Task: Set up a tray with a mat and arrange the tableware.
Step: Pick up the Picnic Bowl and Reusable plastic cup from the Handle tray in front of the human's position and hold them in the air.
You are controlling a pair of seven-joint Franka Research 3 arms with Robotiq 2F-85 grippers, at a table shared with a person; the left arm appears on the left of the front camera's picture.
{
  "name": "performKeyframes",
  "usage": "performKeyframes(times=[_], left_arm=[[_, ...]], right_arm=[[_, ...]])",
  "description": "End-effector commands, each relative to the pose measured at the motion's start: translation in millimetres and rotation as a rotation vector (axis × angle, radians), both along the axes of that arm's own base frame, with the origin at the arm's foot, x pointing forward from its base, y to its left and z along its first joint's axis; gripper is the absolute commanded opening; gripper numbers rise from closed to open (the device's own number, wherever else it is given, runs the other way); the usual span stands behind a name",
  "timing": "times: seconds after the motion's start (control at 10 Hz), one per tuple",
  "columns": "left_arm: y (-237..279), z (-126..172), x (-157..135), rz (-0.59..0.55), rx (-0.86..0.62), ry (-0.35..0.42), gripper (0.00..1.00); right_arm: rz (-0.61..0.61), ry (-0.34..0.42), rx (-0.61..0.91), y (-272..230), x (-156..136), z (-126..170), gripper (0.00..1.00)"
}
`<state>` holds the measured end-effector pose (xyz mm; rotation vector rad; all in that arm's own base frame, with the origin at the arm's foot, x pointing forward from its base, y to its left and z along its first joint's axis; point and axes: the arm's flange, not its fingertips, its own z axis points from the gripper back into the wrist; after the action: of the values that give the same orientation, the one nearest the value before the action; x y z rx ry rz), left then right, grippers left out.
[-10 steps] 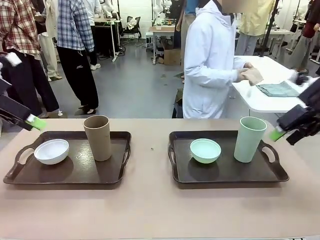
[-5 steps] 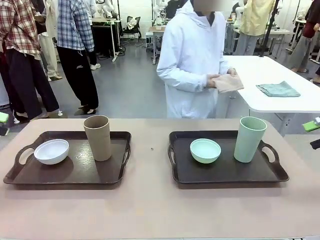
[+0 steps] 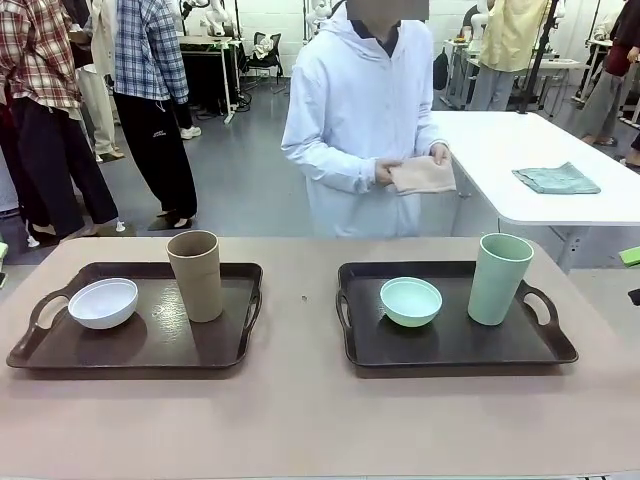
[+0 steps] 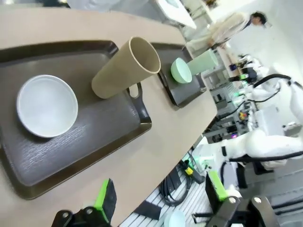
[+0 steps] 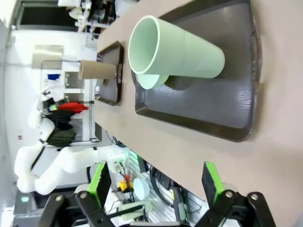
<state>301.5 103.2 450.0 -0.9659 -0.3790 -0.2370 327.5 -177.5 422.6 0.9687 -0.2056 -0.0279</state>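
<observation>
Open table gap (image 3: 300, 330) between left tray (image 3: 150, 347) and right tray (image 3: 445, 347).

Two dark brown trays with loop handles lay side by side on the tabletop (image 3: 300, 420), well apart. The left tray (image 3: 150, 348) carried a small white bowl (image 3: 103, 303) at its left end, upright and empty, and a tall tan-brown cup (image 3: 195, 275) standing upright just right of the bowl. The right tray (image 3: 450, 348) carried a small mint-green bowl (image 3: 411, 301) left of centre and a tall mint-green cup (image 3: 499, 278) upright near its right handle. One folded beige mat (image 3: 422, 175) was held by the person (image 3: 350, 100) beyond the far edge. A folded grey-green mat (image 3: 557, 178) lay flat on the white side table (image 3: 490, 150).
</observation>
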Motion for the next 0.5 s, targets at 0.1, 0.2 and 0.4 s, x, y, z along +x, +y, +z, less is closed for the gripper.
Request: performKeyframes(times=[0.1,0.2,0.4], left_arm=[[8.9,-1.9,-1.9,0.015,-0.030,-0.006,1.00],[8.9,-1.9,-1.9,0.015,-0.030,-0.006,1.00],[8.9,-1.9,-1.9,0.015,-0.030,-0.006,1.00]], right_arm=[[-0.007,0.001,0.032,-5.4,-4.3,-1.1,1.00],[-0.007,0.001,0.032,-5.4,-4.3,-1.1,1.00],[-0.007,0.001,0.032,-5.4,-4.3,-1.1,1.00]])
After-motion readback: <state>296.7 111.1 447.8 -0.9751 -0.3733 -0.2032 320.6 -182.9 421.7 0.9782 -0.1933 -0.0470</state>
